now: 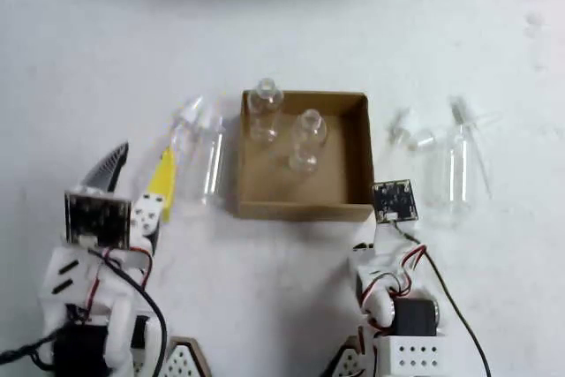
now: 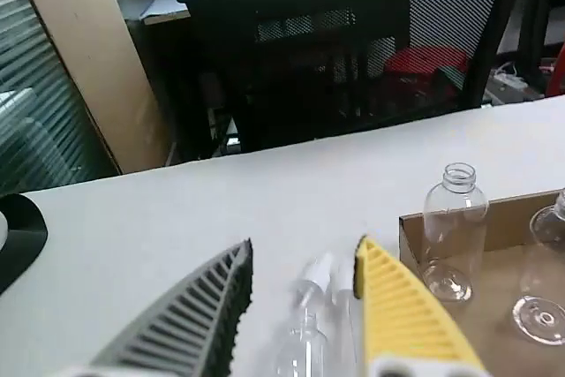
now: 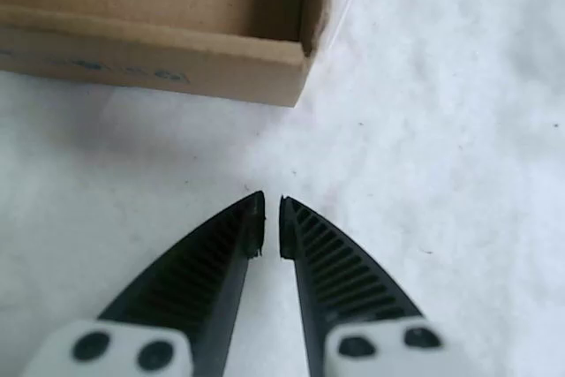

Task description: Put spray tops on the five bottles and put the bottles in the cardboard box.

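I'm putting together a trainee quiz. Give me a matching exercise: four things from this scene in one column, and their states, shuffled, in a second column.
Things:
1. left gripper
2. right gripper
3. rear-left bottle in the box
4. bottle right of box

States:
A. lying on the table
B. wide open
C. upright, no top
D. fingers almost touching

Pairs: 1-B; 2-D; 3-C; 4-A
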You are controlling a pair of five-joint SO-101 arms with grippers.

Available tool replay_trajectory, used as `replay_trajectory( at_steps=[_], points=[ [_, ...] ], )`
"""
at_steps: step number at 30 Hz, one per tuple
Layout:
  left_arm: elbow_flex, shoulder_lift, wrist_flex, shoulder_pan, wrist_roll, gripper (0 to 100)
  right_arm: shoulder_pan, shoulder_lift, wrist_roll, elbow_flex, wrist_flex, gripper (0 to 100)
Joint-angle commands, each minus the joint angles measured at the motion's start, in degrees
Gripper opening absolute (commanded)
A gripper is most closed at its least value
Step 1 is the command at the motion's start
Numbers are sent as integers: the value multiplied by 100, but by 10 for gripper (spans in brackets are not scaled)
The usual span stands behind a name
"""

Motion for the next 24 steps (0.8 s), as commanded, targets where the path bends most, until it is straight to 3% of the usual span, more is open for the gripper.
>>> replay_trajectory(
  at_steps=[1, 21, 24],
  points=[
    [686, -347, -9, -101, 35, 173, 4, -4, 44, 53, 31, 15],
    [1301, -259, -9, -347, 26, 174, 4, -4, 44, 53, 31, 15],
    [1169, -259, 9, -347, -343, 173, 4, -4, 44, 53, 31, 15]
  ],
)
